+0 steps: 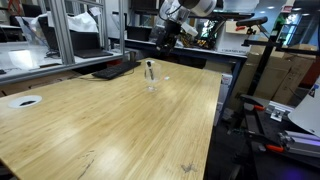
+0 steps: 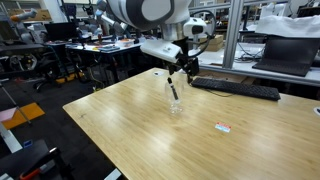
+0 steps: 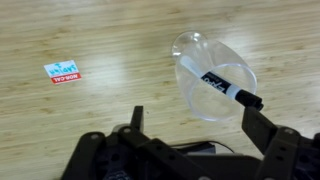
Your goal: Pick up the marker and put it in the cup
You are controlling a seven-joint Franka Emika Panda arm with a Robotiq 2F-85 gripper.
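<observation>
The clear cup (image 3: 205, 98) stands upright on the wooden table; it shows in both exterior views (image 1: 151, 84) (image 2: 177, 105). The black marker (image 3: 215, 83) with a white label leans inside the cup, its top end sticking out over the rim (image 1: 149, 68) (image 2: 173, 92). My gripper (image 3: 195, 125) is open and empty, its two fingers apart, just above and beside the cup. In the exterior views it hangs over the cup (image 1: 163, 38) (image 2: 184, 72).
A small red and white sticker (image 3: 63, 72) lies on the table (image 2: 150, 140) beside the cup (image 2: 223, 127). A black keyboard (image 1: 115, 70) (image 2: 235, 88) lies at the far edge. A white round object (image 1: 25, 101) sits near a table corner.
</observation>
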